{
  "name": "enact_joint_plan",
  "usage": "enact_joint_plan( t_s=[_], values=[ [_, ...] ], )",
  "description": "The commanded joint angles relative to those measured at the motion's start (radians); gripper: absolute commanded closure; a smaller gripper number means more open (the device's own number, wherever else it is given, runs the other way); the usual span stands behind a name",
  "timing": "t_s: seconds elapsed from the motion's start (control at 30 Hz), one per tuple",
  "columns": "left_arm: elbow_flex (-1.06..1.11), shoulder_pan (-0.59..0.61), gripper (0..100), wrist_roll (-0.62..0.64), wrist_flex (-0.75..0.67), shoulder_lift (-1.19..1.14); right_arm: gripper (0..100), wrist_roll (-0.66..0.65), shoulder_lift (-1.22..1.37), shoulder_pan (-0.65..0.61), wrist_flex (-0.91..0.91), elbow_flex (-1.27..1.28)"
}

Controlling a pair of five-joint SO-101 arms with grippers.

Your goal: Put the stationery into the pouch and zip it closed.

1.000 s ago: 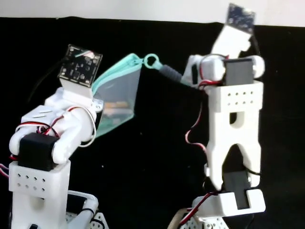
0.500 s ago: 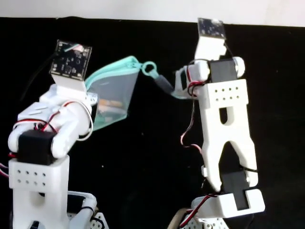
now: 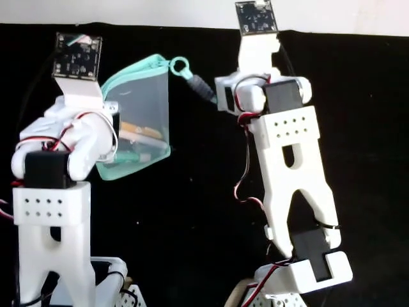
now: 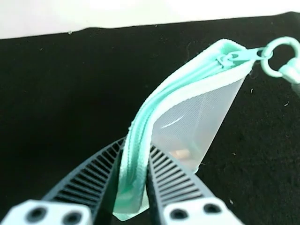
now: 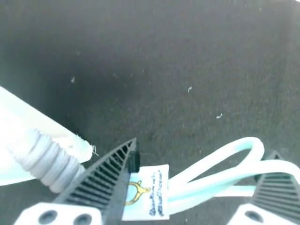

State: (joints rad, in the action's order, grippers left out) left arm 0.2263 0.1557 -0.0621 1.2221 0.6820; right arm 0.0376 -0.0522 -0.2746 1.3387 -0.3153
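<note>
aloft, left jaws pinch pouch (image 4: 187,117).

high view: left arm (image 3: 70,147) covers the fingers of the left gripper (image 4: 137,144). stationery (image 3: 142,132) reads through the wall of the pouch (image 3: 137,96) as pale and green bars, kinds too blurred to tell. left wrist view: the clamped pouch corner and the ring pull (image 4: 280,55) run off the frame. right wrist view: strap loop (image 5: 220,161) passes behind one finger of the right gripper (image 5: 204,147). pale ribbed cord (image 5: 47,161) is blurred and cut by the frame. label (image 5: 145,192) print is illegible.
</note>
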Motion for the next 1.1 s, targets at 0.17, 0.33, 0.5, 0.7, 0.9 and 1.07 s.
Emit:
enact_joint_plan(
  t_s=[0.17,0.33,0.5,0.7,0.9,1.07],
  values=[
    [-0.263,0.125,99,0.021,0.012,-0.085,60.6,-0.009,-0.015,0.002,-0.027,-0.007],
    [-0.259,0.127,99,0.021,0.092,-0.11,60.6,-0.014,-0.015,0.004,-0.027,0.001],
    [-0.114,0.096,99,0.02,0.112,-0.102,60.6,-0.014,-0.01,0.004,-0.027,0.001],
    [0.077,-0.077,99,0.02,0.106,-0.102,60.6,-0.015,-0.01,0.056,-0.07,-0.007],
    [0.211,-0.286,99,0.02,0.021,-0.111,60.6,-0.015,-0.008,0.101,-0.117,0.001],
    [0.326,-0.364,99,0.02,-0.12,-0.113,60.6,-0.011,-0.008,0.096,-0.088,0.002]
  ],
)
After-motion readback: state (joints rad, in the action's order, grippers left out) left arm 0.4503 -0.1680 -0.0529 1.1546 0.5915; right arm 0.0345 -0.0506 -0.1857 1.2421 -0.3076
